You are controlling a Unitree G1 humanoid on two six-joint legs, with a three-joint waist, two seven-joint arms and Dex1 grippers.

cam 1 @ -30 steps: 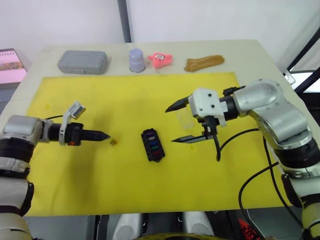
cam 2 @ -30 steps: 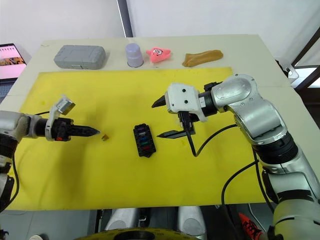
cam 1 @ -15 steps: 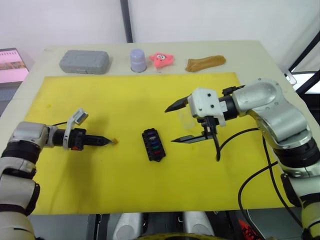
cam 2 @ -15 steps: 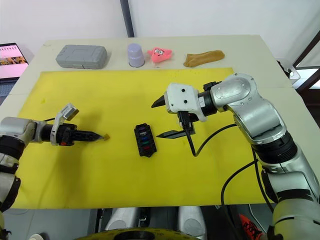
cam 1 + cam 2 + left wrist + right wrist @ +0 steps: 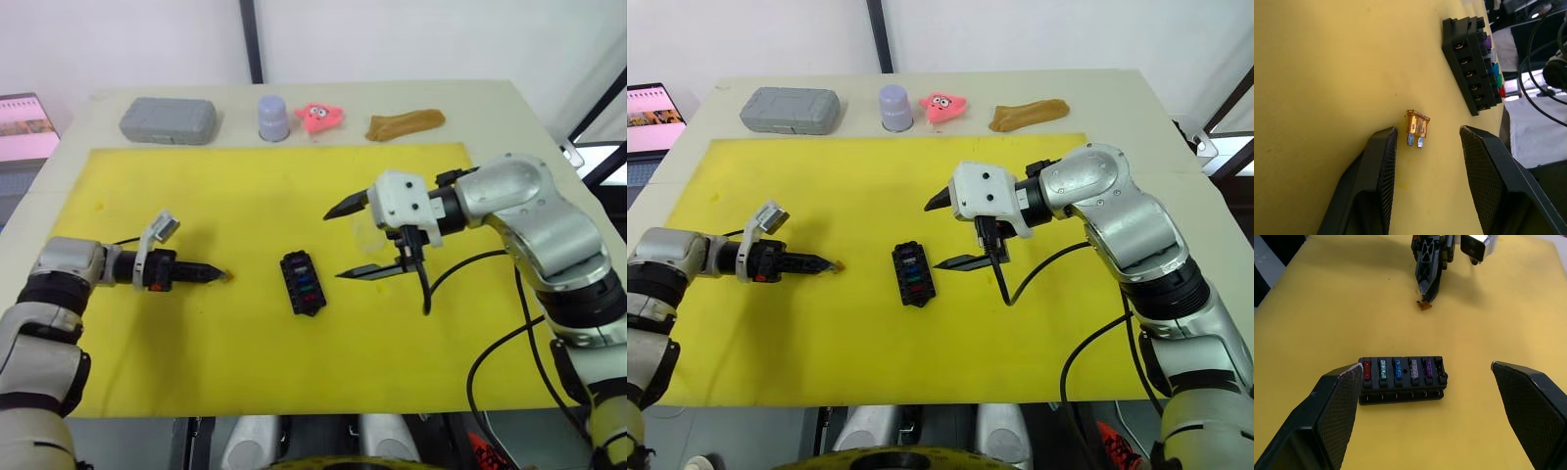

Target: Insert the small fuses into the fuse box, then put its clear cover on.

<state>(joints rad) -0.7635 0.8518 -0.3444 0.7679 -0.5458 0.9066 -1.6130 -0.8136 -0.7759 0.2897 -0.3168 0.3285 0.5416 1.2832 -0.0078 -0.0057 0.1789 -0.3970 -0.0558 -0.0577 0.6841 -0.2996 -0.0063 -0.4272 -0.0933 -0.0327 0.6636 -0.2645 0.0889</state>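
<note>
Orange fuse (image 5: 1417, 125), black fuse box (image 5: 1402, 380), yellow mat (image 5: 245, 186), grey case (image 5: 168, 119)

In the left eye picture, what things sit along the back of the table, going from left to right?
Grey case → lavender cup → pink star toy → brown lump.

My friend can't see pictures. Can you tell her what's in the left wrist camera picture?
A tiny orange fuse lies flat on a yellow mat, just ahead of the left gripper, whose two black fingers are open on either side of it. Farther off sits the black fuse box with coloured fuses in its slots.
</note>
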